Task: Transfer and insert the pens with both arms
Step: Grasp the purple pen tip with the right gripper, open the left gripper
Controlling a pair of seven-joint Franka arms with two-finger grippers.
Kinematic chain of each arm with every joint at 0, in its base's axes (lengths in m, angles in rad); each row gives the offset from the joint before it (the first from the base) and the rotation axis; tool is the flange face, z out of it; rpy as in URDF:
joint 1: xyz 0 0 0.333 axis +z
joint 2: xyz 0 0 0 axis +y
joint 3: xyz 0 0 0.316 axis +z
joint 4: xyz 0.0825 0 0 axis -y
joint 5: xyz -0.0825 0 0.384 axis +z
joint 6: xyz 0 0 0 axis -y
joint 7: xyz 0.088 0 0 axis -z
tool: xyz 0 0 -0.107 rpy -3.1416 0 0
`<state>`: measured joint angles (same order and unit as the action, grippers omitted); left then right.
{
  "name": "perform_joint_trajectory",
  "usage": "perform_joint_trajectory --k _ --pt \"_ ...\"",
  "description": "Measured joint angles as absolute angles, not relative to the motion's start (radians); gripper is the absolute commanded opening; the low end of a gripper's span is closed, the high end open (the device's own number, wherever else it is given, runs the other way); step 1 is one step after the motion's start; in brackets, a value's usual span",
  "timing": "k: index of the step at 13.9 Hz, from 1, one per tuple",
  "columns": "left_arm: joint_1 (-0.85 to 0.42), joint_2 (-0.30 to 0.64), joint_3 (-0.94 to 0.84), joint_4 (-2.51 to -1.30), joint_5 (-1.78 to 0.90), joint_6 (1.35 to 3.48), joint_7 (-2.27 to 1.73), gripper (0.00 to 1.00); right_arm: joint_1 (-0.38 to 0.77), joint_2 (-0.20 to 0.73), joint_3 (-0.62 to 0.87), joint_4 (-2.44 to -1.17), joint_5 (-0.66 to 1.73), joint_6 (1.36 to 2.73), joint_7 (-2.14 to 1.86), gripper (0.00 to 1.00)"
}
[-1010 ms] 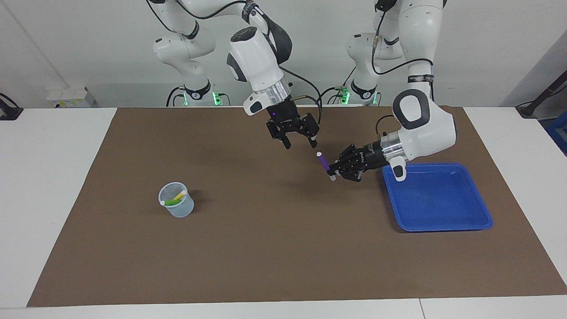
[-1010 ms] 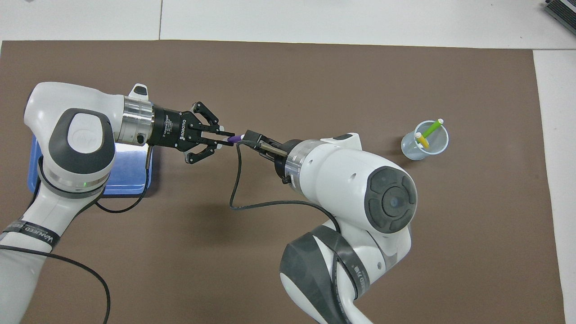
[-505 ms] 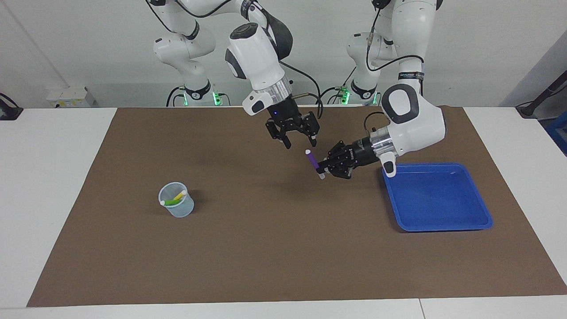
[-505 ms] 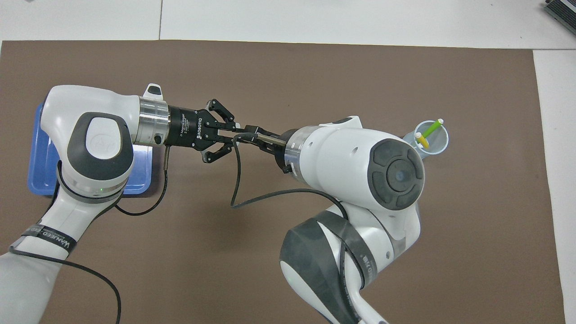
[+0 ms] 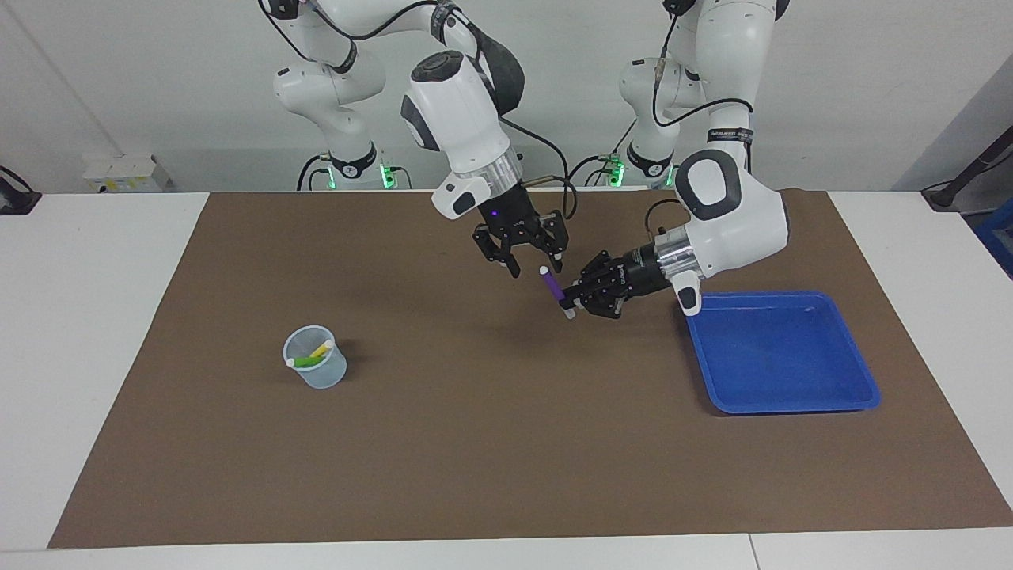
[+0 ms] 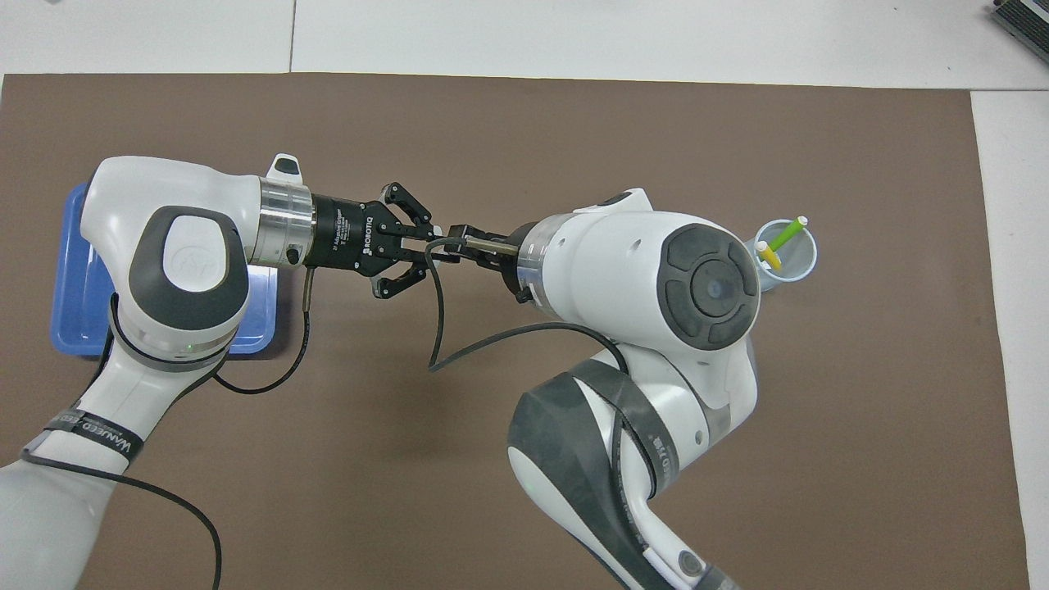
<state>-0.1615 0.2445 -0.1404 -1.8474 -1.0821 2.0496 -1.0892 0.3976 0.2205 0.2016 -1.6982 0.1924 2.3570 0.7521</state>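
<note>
A purple pen (image 5: 553, 289) hangs tilted above the middle of the brown mat, whitish ends up and down. My left gripper (image 5: 570, 303) is shut on its lower part, reaching in sideways from over the tray's end. From above, my right gripper (image 5: 536, 267) stands open, one finger on each side of the pen's upper end, with a gap still showing. In the overhead view my left gripper (image 6: 428, 250) meets the right wrist, which hides part of the right gripper. A yellow pen (image 5: 320, 347) and a green pen (image 5: 304, 361) stand in a clear cup (image 5: 315, 360).
The clear cup (image 6: 785, 256) sits on the mat toward the right arm's end. A blue tray (image 5: 791, 408) lies on the mat toward the left arm's end, partly covered by the left arm in the overhead view (image 6: 70, 287). White table borders the mat.
The left gripper carried the purple pen a little toward the right arm's end. The right gripper shifted slightly around the pen's upper end and its fingers narrowed.
</note>
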Motion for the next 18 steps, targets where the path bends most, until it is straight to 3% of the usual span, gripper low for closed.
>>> perform_joint_trajectory --k 14,18 --pt "-0.167 0.244 -0.142 -1.868 -1.082 2.099 -1.089 0.0 0.399 0.253 0.204 -1.682 0.192 2.382 0.734 0.32" --pt "-0.168 0.244 -0.141 -1.868 -1.082 2.103 -1.089 0.0 0.399 0.266 0.204 -1.648 0.192 2.383 0.734 0.12"
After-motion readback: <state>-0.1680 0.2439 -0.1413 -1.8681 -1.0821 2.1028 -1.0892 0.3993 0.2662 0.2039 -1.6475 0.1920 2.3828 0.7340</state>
